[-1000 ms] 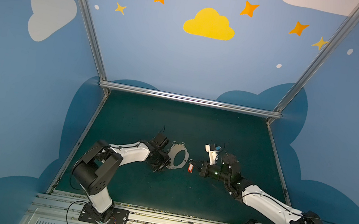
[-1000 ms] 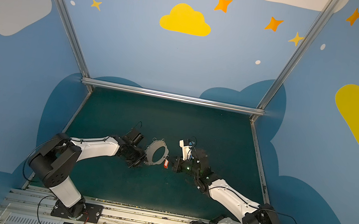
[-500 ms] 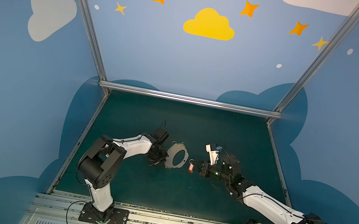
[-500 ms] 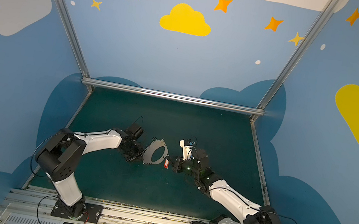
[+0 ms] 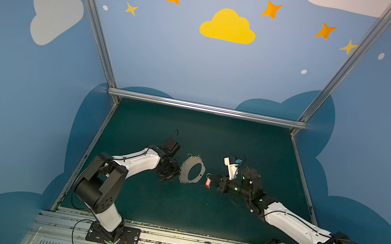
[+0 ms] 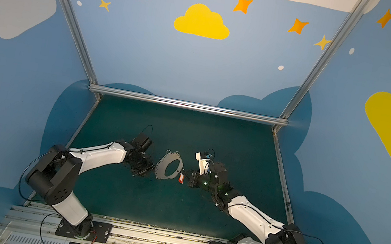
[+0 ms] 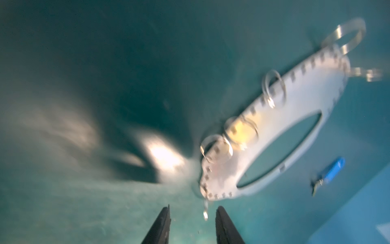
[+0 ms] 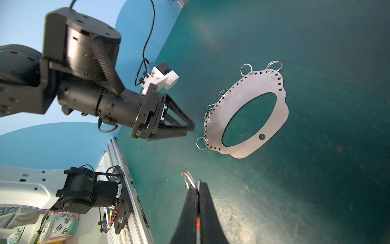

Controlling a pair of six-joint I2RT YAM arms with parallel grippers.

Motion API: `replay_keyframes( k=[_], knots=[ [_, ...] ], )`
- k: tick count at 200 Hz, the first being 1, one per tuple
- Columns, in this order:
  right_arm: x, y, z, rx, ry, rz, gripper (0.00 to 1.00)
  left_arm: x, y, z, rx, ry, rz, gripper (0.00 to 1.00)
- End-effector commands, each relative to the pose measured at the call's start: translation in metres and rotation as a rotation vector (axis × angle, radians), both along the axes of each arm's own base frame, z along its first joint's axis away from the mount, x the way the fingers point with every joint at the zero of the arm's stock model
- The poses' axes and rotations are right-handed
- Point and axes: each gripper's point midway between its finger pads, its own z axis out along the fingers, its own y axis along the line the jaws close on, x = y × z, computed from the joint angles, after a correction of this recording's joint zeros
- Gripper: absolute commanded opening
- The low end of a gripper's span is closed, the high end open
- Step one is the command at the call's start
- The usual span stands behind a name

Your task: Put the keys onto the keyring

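1. Keyring (image 5: pixel 184 171) (image 6: pixel 160 168): this flat grey oval plate lies on the green table (image 5: pixel 174 205) between the two arms in both top views. The table shows through its big oval hole. Several small wire rings (image 8: pixel 246 69) hang from the holes along one edge.
2. The left claw (image 5: pixel 175 174) (image 6: pixel 149 169) is released, with its jaws standing apart and nothing between them.
   - In the right wrist view its tips (image 8: pixel 192 127) are just beside the keyring (image 8: pixel 253 84), on the edge that carries the wire rings, and do not touch it.
   - The left wrist view is blurred. There, one wire ring at the edge of the keyring (image 7: pixel 306 90) sits just ahead of the gap in the claw (image 7: pixel 193 208).
3. The right claw (image 5: pixel 214 183) (image 6: pixel 187 178) (image 8: pixel 198 184) is clenched on the key with the red-orange tag (image 5: pixel 208 183) (image 6: pixel 181 178).
   - Its fingers are pressed together, and a sliver of orange shows between them in the right wrist view.
   - The key's split ring (image 8: pixel 186 179) sticks out past the tips.
   - The key is held close to the keyring on the right arm's side. In the right wrist view the split ring is apart from the plate.
4. The key with the blue tag (image 7: pixel 334 170) lies loose on the table, on the far side of the keyring from the left claw and apart from the plate.
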Motion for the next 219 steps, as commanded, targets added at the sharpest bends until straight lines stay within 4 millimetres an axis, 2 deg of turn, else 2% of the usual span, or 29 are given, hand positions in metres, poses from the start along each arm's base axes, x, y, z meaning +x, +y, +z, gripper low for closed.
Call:
replay_keyframes(
  k=[1, 40, 73, 95, 119, 132, 152, 219],
  knots=[
    [0.002, 0.004, 0.005, 0.013, -0.007, 0.003, 0.00, -0.006, -0.012, -0.001, -0.022, 0.005, -0.018, 0.39],
    [0.000, 0.005, 0.005, 0.023, -0.005, 0.003, 0.00, -0.008, -0.009, -0.020, 0.005, 0.032, -0.002, 0.33],
    [-0.003, 0.002, 0.008, 0.021, -0.014, 0.000, 0.00, -0.005, -0.006, -0.025, 0.026, 0.025, 0.009, 0.28],
    [-0.003, 0.002, 0.006, 0.019, -0.009, -0.001, 0.00, 0.000, -0.012, -0.027, 0.004, 0.023, 0.011, 0.25],
    [-0.003, 0.003, 0.003, 0.023, 0.001, 0.003, 0.00, 0.004, -0.015, -0.029, -0.002, 0.024, 0.014, 0.17],
    [-0.004, 0.004, 0.002, 0.022, 0.006, 0.004, 0.00, 0.005, -0.016, -0.029, -0.005, 0.023, 0.014, 0.09],
    [-0.005, 0.006, -0.001, 0.017, 0.011, 0.011, 0.00, 0.008, -0.017, -0.025, -0.009, 0.012, 0.019, 0.04],
    [-0.011, 0.019, -0.033, -0.026, 0.066, 0.055, 0.00, 0.017, -0.026, -0.023, -0.069, -0.014, 0.071, 0.04]
  ],
)
